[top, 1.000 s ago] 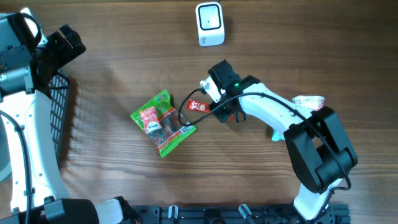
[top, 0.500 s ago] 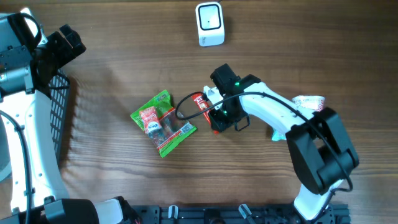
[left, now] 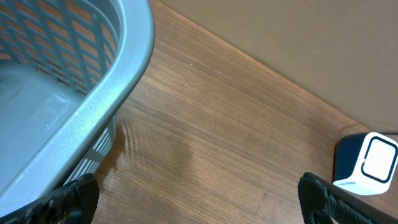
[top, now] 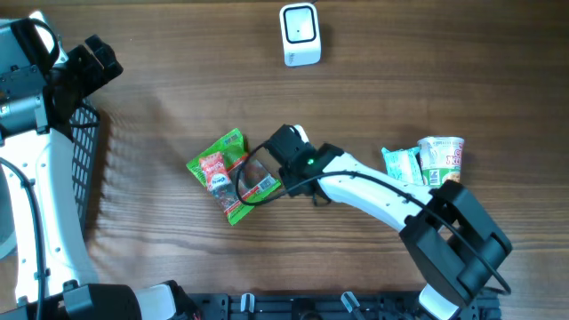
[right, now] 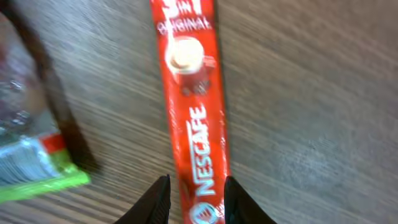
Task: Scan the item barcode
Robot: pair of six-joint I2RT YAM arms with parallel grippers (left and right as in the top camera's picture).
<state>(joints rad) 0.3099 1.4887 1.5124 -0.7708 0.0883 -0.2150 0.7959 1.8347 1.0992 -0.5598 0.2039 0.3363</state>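
Nescafe sachet (right: 194,106), a red stick lying flat on the wooden table (right: 311,93) just beside a green snack bag (right: 43,179), sits between the right gripper (right: 196,194) fingertips, though whether it is pinched is unclear; the fingers should squeeze its narrow edges squarely before lifting it toward the scanner (top: 300,34).

Table: we see a brown wooden top (top: 178,80) with fine grain running across it, filling nearly the whole overhead view.
Edge: from the left wrist we see the wood end on a diagonal line, paler along the rim.
Beyond it: a plain beige surface (left: 298,37); we cannot tell whether it is wall or floor.
Near side: a black rail (top: 311,307) along the overhead view's lower border.
Light: soft and even; we note only faint, blurred shadows on the wood.
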